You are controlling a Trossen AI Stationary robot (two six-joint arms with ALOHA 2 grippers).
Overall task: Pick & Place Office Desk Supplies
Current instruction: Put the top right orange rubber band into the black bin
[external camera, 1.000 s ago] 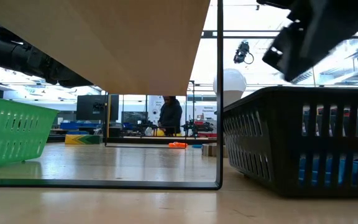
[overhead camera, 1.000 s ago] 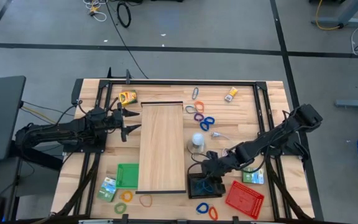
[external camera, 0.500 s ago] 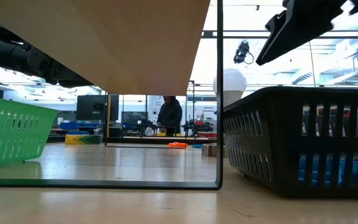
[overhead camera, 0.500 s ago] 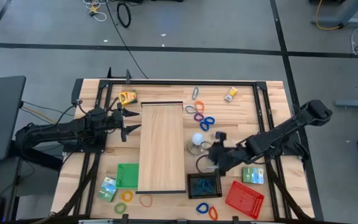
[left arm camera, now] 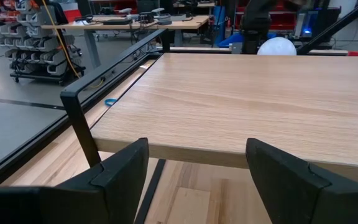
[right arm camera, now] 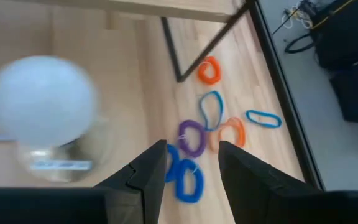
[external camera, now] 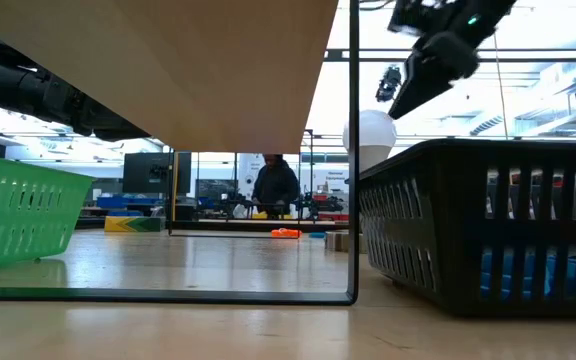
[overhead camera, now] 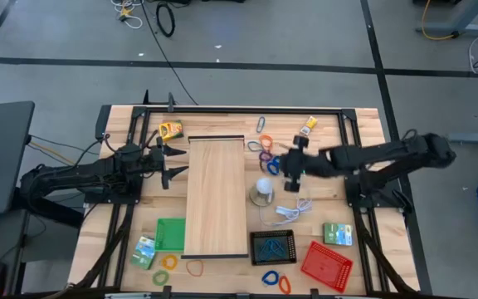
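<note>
The long pale wooden board (overhead camera: pixel 217 195) lies mid-table, and the left gripper (overhead camera: pixel 173 162) waits at its left edge with fingers spread and nothing between them. The right gripper (overhead camera: pixel 290 165) hangs right of the board, just beyond a white ball (overhead camera: pixel 264 186), its fingers (right arm camera: pixel 146 171) parted and empty. The cluster of blue, purple and orange loop clips (right arm camera: pixel 194 140) lies on the table directly ahead of those fingertips, untouched.
</note>
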